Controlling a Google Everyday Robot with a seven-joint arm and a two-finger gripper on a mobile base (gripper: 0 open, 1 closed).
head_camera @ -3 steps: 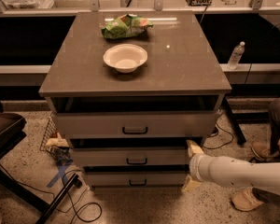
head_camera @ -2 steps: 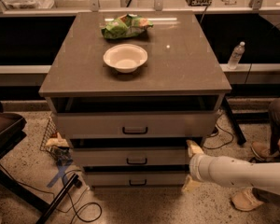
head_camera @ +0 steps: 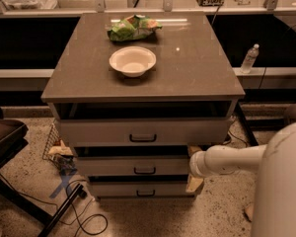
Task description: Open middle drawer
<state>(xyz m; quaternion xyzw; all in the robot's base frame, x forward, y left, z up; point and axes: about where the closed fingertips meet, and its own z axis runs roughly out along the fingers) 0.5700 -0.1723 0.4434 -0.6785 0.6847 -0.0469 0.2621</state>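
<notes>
The fingers (head_camera: 194, 183) stand apart, one above and one below the right end of the middle drawer (head_camera: 133, 166), second of three under the worktop (head_camera: 197, 68), so I judge the gripper (head_camera: 194, 167) sits at 3 o'clock of its handle (head_camera: 144, 170) to hook that edge, not the pull.

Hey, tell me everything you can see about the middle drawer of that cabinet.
The middle drawer is the second of three in the cabinet. It has a low, flat, pale-grey front with a small dark pull handle at its centre. A dark strip shows above the front. The gripper sits at the drawer's right end, on a white arm from the right. Whether they touch isn't clear.
</notes>
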